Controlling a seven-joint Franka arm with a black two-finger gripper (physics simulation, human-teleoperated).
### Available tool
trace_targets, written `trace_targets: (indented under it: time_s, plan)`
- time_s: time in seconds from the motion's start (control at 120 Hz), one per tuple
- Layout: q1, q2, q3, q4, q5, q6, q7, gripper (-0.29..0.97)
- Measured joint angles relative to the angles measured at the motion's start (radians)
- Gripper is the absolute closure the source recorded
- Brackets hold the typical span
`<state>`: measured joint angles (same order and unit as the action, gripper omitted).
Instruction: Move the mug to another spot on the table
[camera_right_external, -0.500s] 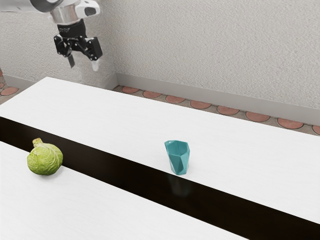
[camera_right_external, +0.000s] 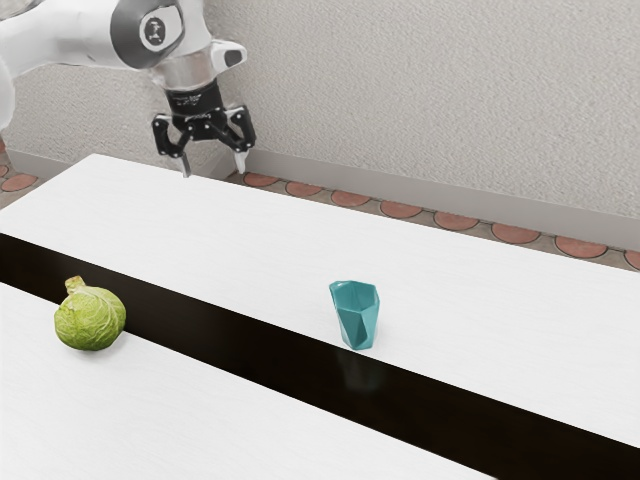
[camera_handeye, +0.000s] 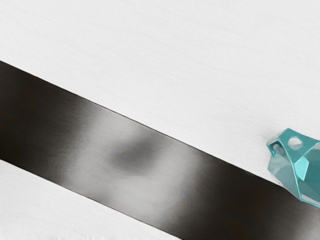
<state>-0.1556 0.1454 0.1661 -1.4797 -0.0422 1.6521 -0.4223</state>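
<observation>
A teal faceted mug (camera_right_external: 355, 313) stands upright on the white table (camera_right_external: 250, 240), at the edge of the table's dark glossy stripe (camera_right_external: 250, 345). In the wrist view the mug (camera_handeye: 298, 165) sits partly on that stripe (camera_handeye: 125, 165), with its handle showing. My gripper (camera_right_external: 211, 158) hangs open in the air above the table's far edge, well up and toward the exterior view's left of the mug, with nothing between its fingers.
A green cabbage (camera_right_external: 89, 315) lies on the near white part of the table at the exterior view's left. A grey wall and a floor with round red tiles (camera_right_external: 455, 220) lie behind the table.
My gripper has moved toward the exterior view's right and slightly down, closer to the table's far edge. The mug and cabbage have not moved.
</observation>
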Motion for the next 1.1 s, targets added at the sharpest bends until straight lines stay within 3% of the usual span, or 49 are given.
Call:
trace_targets:
  time_s: [0.167,0.483,0.733,1.1]
  plan:
    - [-0.044,0.055,0.000,-0.146,-0.026,0.170,-0.238,0.02]
    - [-0.095,0.235,-0.002,-0.155,-0.121,0.391,-0.547,0.02]
    - [-0.108,0.341,-0.024,-0.092,-0.139,0.435,-0.691,0.02]
    - [-0.059,0.460,-0.086,0.036,-0.137,0.400,-0.771,0.02]
